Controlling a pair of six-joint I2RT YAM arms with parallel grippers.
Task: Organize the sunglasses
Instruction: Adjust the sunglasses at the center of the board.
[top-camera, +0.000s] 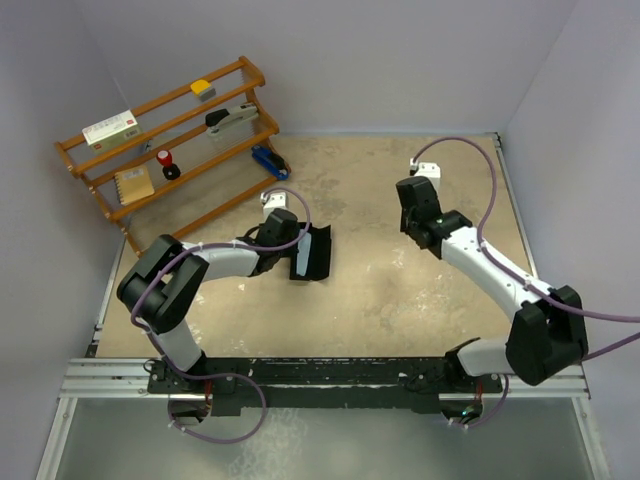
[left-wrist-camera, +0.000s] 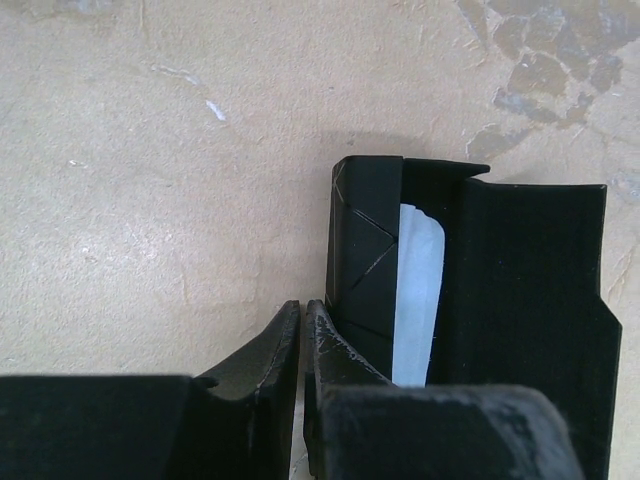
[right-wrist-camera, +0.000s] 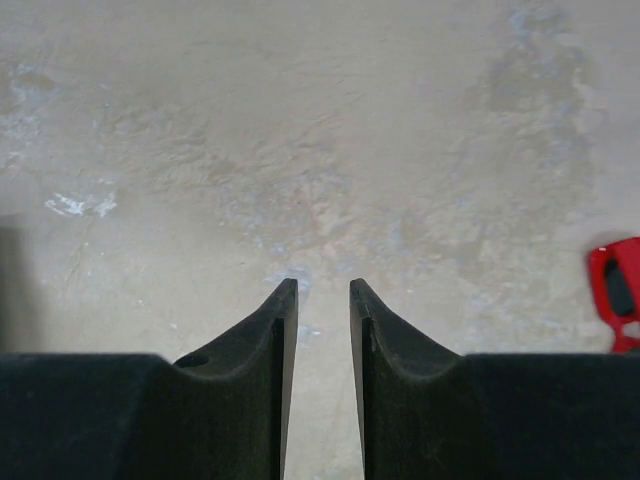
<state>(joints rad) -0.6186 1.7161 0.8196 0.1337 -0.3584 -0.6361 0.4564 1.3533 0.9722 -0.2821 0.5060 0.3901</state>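
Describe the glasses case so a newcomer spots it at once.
On the tan table, look just in front of the wooden rack in the far left corner, at the tip of the left end effector. The glasses case lies there, black and angular, flapped open. Unlike anything nearby, it has a pale blue cloth inside.

The left arm (top-camera: 225, 262) and right arm (top-camera: 490, 265) had white links between bulky black joints, purple cables (top-camera: 460, 139) looping alongside, and matte black tapered fingers (right-wrist-camera: 255, 340).

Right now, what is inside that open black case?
Only a pale cloth shows inside the black case. Its near end is hidden behind the left gripper. The red sunglasses lie outside it, on the table.
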